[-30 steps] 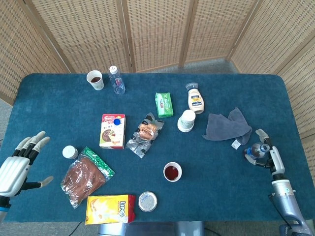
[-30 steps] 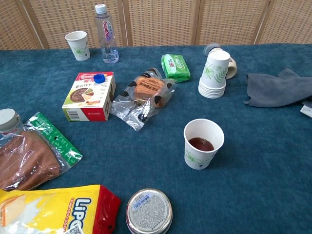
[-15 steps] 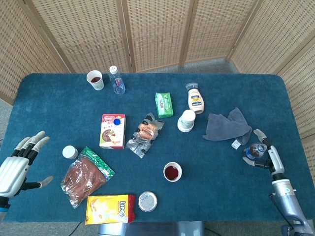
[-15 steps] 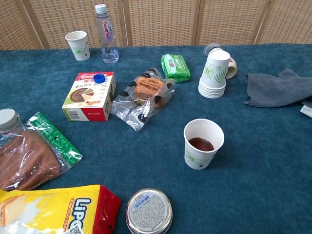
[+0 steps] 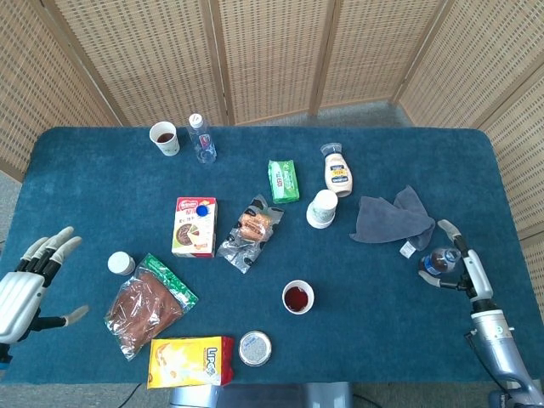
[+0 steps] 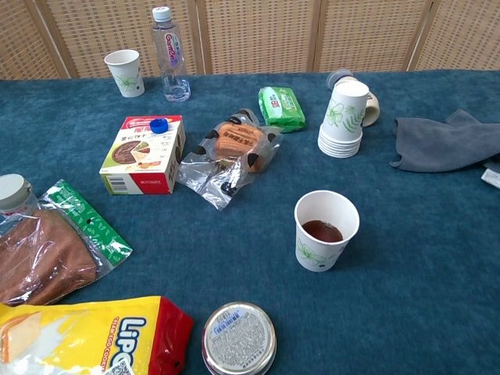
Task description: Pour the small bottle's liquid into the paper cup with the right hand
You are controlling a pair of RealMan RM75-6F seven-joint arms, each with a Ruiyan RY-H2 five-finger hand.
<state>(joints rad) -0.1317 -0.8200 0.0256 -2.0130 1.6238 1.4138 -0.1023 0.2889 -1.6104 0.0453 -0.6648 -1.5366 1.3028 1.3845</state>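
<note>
Right hand (image 5: pixel 459 265) has its fingers open round the small bottle (image 5: pixel 434 259); left hand (image 5: pixel 25 285) spread idle. Grip it and carry it upright (cap's off?) to the paper cup (image 5: pixel 298 297), tip slowly

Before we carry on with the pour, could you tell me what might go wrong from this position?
The right hand is open round the small bottle near the table's right edge, far from the paper cup, so the long carry could slosh liquid. The cup already holds dark liquid and could overflow. The grey cloth lies close by and might snag.
</note>
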